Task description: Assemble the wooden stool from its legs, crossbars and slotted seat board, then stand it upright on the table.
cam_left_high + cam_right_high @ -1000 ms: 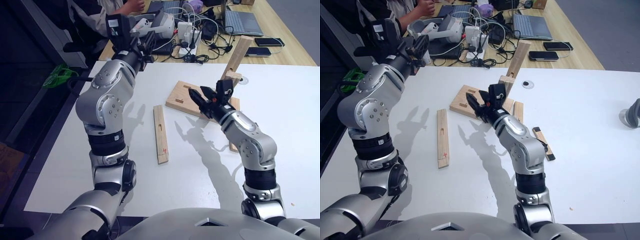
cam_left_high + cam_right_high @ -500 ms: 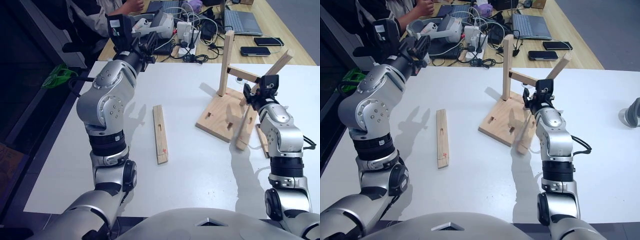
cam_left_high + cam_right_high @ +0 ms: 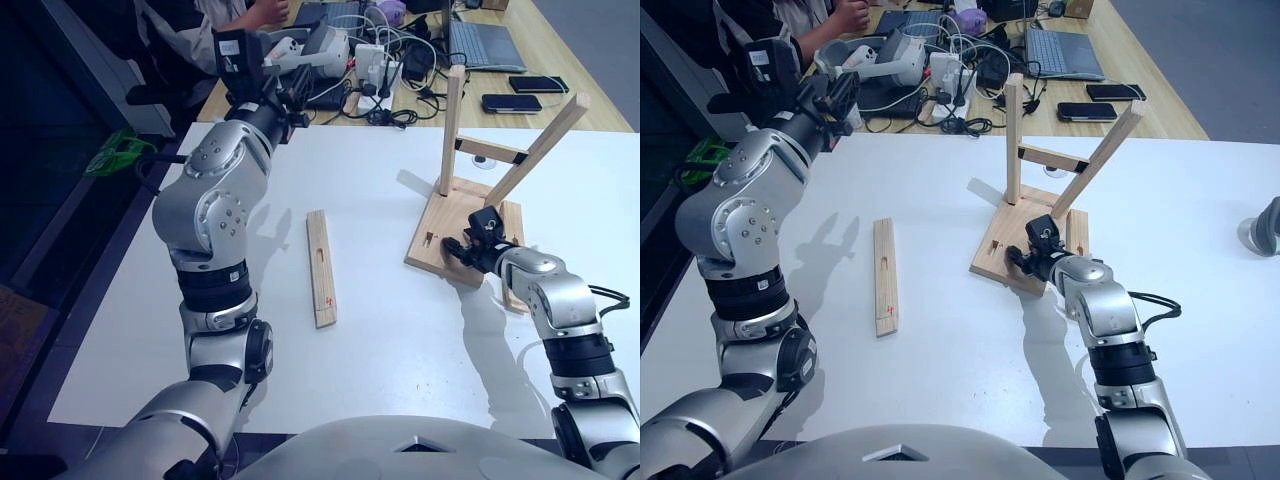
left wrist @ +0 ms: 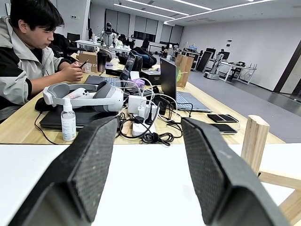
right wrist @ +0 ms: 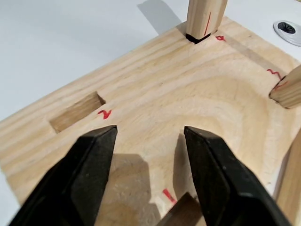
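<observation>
Laptop (image 3: pixel 487 45), phones (image 3: pixel 538 83), cables (image 3: pixel 398 98), headset (image 4: pixel 82 95) behind

Left pincer (image 4: pixel 150 146) raised high, gaping, right pincer (image 5: pixel 149 136) low, reached forward, gaping

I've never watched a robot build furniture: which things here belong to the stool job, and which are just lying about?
Job: seat board, upright leg, slanted leg, crossbar joining them, loose slotted bar on the table, right gripper.
Lying about: laptop, phones, headset, spray bottle, power strip with cables.
</observation>
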Available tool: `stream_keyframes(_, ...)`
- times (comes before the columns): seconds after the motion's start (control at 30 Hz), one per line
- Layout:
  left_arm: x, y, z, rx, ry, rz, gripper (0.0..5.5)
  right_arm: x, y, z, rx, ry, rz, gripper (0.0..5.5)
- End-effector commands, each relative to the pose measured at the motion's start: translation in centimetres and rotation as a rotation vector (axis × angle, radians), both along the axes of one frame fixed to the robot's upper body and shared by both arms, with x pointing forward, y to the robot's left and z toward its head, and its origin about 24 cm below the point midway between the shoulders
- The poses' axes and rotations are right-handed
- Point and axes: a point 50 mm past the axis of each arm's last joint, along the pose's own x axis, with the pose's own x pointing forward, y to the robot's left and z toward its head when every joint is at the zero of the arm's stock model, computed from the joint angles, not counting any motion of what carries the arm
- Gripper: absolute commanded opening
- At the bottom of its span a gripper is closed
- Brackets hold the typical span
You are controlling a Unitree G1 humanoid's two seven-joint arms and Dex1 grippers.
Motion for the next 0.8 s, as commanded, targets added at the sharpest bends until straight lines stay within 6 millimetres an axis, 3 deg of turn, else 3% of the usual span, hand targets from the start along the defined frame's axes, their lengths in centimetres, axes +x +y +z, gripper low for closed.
stream_keyframes(0.03, 0.1, 0.4, -0.1, 0.019, 0.016, 0.014, 2.52, -3.2, -1.3, -2.9, -0.028, 0.180, 0.007, 2.66)
stream_keyframes(0.2, 0.1, 0.5, -0.1, 0.024, 0.014, 0.016, 2.52, -5.4, -1.9, -3.1, 0.025, 0.246, -0.020, 2.66)
stream_keyframes(0.4, 0.1, 0.5, 0.2, 0.035, 0.006, 0.011, 2.52, -5.3, -1.2, -3.4, 0.100, 0.275, -0.043, 2.66)
stream_keyframes(0.6, 0.4, 0.5, 0.6, 0.050, -0.009, 0.007, 2.52, -4.5, 0.4, -2.4, 0.159, 0.226, 0.224, 2.66)
stream_keyframes(0.8, 0.5, 0.6, 0.8, 0.058, -0.016, 0.010, 2.52, -4.5, 0.3, -2.0, 0.116, 0.197, 0.446, 2.66)
